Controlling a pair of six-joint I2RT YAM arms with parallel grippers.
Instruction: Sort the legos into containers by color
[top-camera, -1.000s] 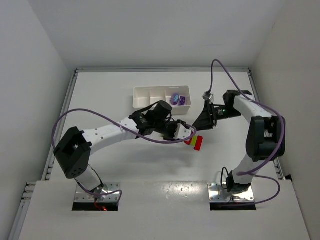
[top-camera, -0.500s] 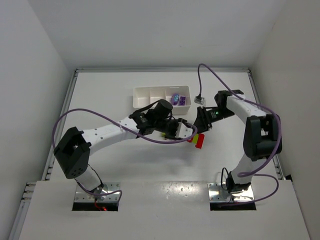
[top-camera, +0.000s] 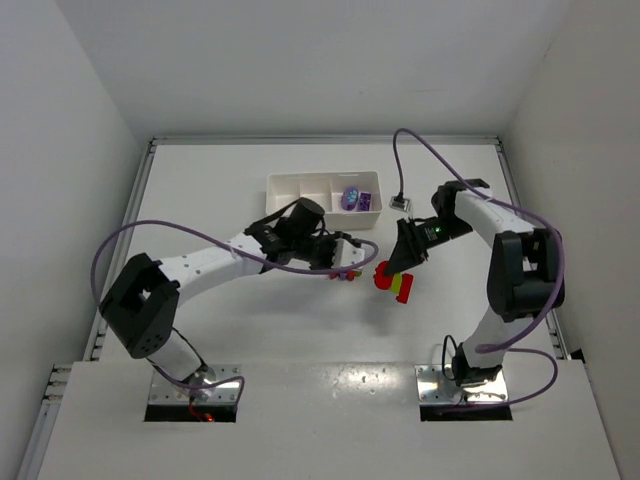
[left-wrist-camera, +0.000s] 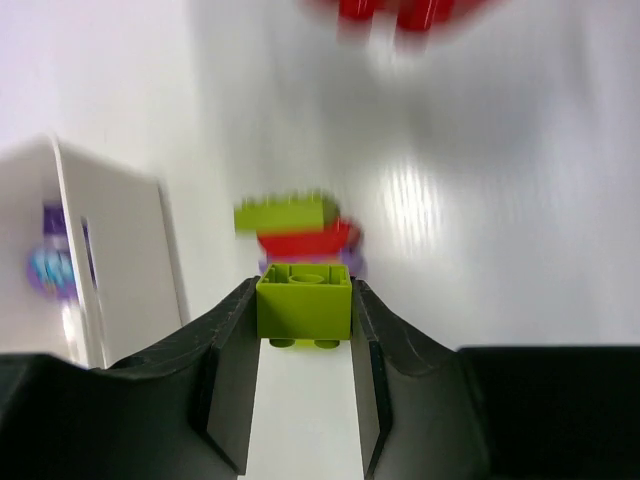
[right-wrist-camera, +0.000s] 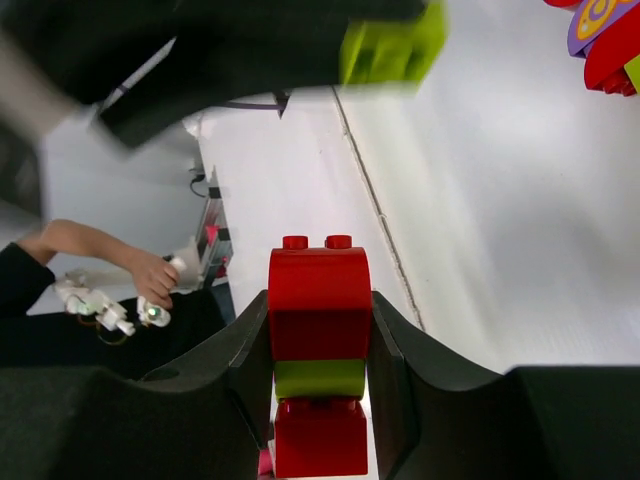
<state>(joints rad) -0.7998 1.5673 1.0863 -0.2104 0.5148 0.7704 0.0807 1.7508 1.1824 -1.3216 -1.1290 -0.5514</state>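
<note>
Mid-counter (top-camera: 250, 330), short of the right edge: the right gripper (right-wrist-camera: 320, 330) is clamped on a red-green-red stack (right-wrist-camera: 318, 300). The left gripper (left-wrist-camera: 303, 290) pinches a single yellow-green brick (left-wrist-camera: 303, 305) close by. The two-arm hold reads as pulling stuck legos apart.

A second ago the right jaws stood wide, clear of the stack. Now they are closed on it, and the left arm has drawn back leftward.

The tray (top-camera: 268, 195) near the far edge has purple pieces (top-camera: 357, 199) in its right-hand compartment.
</note>
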